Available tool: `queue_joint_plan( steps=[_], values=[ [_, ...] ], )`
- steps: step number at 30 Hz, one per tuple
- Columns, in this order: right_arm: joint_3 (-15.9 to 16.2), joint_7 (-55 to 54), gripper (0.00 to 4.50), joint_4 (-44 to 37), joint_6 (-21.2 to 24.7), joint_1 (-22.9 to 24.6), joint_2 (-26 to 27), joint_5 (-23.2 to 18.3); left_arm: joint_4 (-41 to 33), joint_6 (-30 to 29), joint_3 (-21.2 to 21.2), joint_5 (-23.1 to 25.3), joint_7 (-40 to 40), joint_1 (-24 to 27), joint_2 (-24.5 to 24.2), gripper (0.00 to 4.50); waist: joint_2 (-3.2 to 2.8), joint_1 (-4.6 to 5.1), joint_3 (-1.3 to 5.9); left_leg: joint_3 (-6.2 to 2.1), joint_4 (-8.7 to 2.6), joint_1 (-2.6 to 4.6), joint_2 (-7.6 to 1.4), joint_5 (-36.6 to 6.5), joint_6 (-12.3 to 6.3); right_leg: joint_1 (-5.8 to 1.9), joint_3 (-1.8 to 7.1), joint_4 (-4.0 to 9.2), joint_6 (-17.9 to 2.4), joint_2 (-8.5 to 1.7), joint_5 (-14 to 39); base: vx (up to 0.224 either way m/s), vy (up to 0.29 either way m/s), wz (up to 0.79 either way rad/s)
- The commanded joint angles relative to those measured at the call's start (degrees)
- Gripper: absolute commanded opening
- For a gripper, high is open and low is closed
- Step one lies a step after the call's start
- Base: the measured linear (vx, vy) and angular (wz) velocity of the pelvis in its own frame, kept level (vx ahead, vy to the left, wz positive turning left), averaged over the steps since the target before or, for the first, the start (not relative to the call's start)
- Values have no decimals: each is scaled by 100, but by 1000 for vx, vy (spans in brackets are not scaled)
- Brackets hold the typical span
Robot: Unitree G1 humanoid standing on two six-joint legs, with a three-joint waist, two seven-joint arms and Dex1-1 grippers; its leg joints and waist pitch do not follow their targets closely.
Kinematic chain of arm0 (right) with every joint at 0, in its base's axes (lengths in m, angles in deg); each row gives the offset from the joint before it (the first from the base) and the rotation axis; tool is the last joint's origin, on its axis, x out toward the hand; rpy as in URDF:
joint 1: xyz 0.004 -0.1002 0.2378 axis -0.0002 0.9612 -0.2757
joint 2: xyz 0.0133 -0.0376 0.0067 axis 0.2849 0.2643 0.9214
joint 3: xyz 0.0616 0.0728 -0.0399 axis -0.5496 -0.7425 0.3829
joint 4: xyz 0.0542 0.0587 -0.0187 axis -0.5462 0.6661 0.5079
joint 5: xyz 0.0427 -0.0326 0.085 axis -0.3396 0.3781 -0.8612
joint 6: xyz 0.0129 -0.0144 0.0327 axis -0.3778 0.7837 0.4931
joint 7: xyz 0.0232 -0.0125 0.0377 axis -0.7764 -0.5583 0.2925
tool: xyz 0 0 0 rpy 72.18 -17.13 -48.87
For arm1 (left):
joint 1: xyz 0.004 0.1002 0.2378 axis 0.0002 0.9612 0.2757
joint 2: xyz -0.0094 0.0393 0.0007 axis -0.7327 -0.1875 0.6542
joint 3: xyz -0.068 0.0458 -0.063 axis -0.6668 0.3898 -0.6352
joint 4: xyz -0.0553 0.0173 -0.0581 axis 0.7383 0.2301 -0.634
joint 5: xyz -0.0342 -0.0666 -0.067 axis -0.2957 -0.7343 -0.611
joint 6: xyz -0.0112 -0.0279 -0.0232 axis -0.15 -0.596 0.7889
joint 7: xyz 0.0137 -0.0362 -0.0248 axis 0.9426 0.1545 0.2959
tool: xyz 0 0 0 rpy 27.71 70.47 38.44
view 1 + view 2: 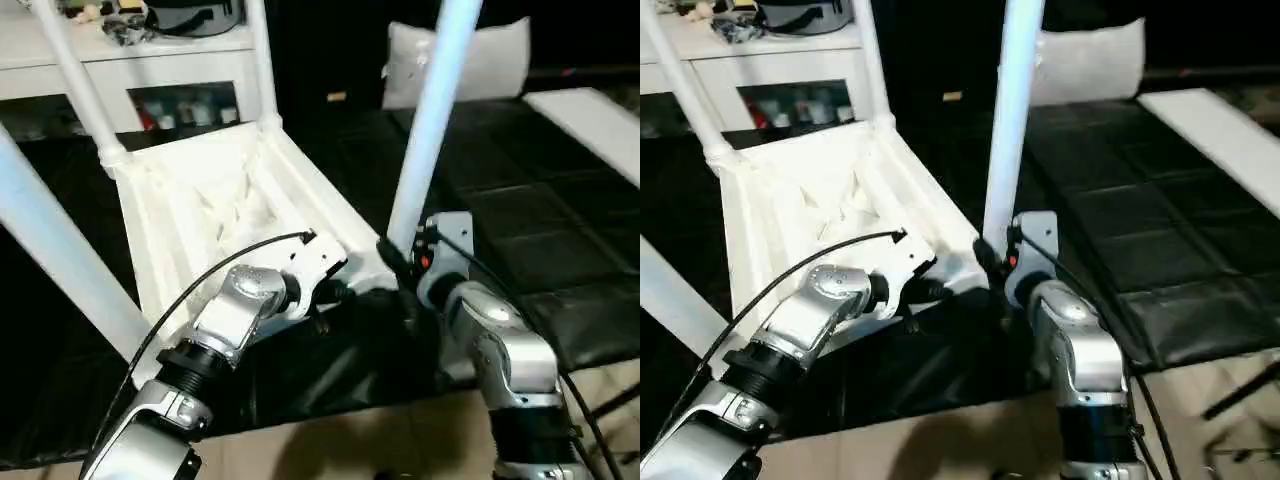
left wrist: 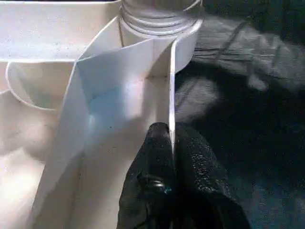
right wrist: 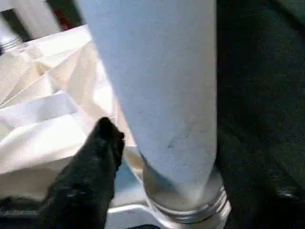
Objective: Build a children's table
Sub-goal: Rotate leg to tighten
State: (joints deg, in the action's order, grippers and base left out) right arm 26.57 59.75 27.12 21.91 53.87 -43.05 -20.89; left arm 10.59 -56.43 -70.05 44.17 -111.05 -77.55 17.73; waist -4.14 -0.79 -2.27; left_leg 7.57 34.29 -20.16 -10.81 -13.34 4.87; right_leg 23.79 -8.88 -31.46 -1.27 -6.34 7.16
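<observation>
Your white plastic ribbed tabletop [image 1: 230, 215] lies underside up, white tubular legs [image 1: 432, 120] standing upright in its round corner sockets; left pincer [image 2: 170, 157] pinches a tabletop rib, right pincer [image 3: 157, 157] stands open around a leg.

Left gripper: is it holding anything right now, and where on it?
Yes. The left gripper is shut on the tabletop, pinching a thin upright rib of its underside rim, close to the corner socket with a leg screwed in.

Silver forearms [image 1: 230, 315] with black ribbed collars, trailing thin black cables [image 1: 215, 265].
</observation>
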Motion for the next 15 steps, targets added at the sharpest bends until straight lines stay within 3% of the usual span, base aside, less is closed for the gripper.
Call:
queue_joint_plan(
  steps=[1,3,4,6,9,10,11,12,15],
  values=[
    [305,445,356,-74,51,5,-72,-199,-38,273,-108,-18,-3,-324,-128,0,54,-77,453,22,-314,-112,-79,271,-688,-514,306,144,-1076,-259,572,0,0,0],
    [237,782,360,-40,-42,-49,-390,-277,85,438,-102,26,-230,-370,-349,0,85,-121,432,51,-291,-141,-58,378,-824,-494,316,136,-1104,-261,550,0,0,0],
    [216,913,365,-18,-70,-77,-511,-295,135,511,-111,32,-327,-386,-432,0,92,-167,439,62,-285,-141,-62,319,-868,-504,311,142,-1029,-265,822,0,0,0],
    [153,1247,397,137,-277,-98,-866,-256,223,782,-80,43,-591,-348,-629,0,168,-192,421,82,-285,-148,-72,205,-824,-481,316,169,-912,-258,1137,0,0,0],
    [88,1611,401,220,-448,-79,-1167,-282,235,920,-24,42,-772,-302,-750,0,131,-256,409,88,-294,-123,-101,109,-706,-429,328,167,-806,-246,1476,0,0,0],
    [83,2482,420,194,-686,-44,-1573,-535,202,1021,46,-24,-1105,-250,-884,0,6,-290,405,85,-288,-107,-108,-106,-678,-418,310,194,-782,-240,1604,0,0,0],
    [104,2826,434,217,-785,-31,-1749,-607,182,1097,95,-45,-1267,-207,-944,0,22,-293,403,88,-284,-107,-122,-192,-681,-425,317,200,-773,-236,1577,0,0,0],
    [113,3029,441,242,-842,-23,-1864,-644,167,1141,133,-52,-1353,-186,-966,0,92,-307,409,92,-286,-113,-125,-193,-716,-434,330,172,-817,-229,1443,0,0,0],
    [199,3396,446,461,-923,-219,-2168,-614,41,1303,314,-96,-1872,-170,-1142,0,46,-335,411,90,-281,-109,-131,-98,-726,-418,339,152,-915,-236,1375,0,0,0]
  ],
)
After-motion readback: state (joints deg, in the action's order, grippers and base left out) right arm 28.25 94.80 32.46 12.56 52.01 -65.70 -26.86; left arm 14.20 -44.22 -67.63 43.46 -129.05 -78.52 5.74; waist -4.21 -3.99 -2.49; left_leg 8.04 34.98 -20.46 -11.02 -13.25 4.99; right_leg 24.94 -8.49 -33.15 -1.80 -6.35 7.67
